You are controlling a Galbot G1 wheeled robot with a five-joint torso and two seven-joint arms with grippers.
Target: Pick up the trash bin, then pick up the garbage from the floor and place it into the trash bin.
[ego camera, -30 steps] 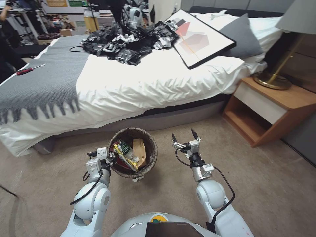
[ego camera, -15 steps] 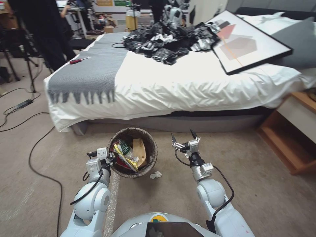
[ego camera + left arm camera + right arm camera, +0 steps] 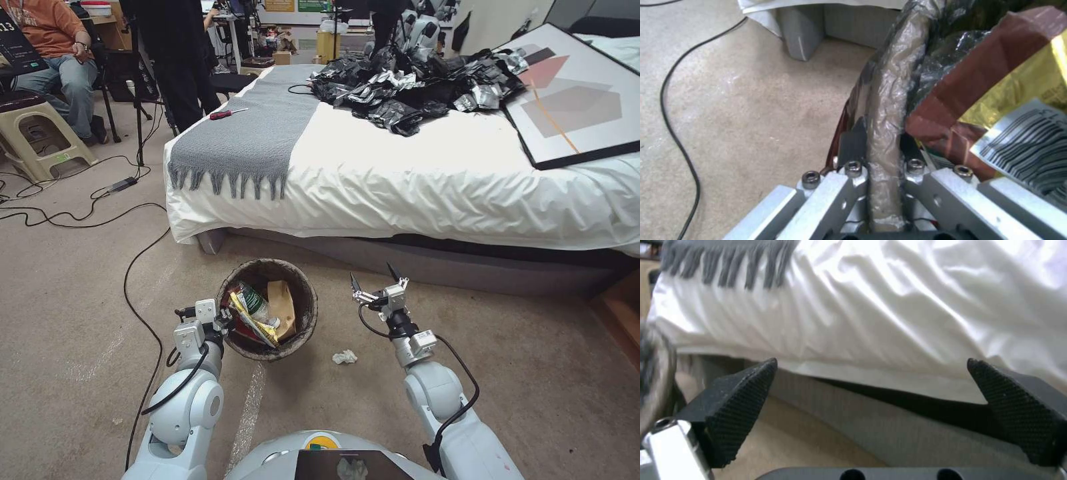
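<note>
The view had swung leftward along the bed [image 3: 427, 180]. The left tool [image 3: 223, 323] clenched the trash bin [image 3: 303, 320] rim; the right tool [image 3: 373, 283] hung released beside it, a tissue wad [image 3: 345, 357] below.

Open beige carpet surrounds the small crumpled white tissue wad [image 3: 345, 357]; the round bag-lined trash bin [image 3: 303, 328] hangs close beside it, the white-sheeted bed [image 3: 427, 193] walls off space beyond it
</note>
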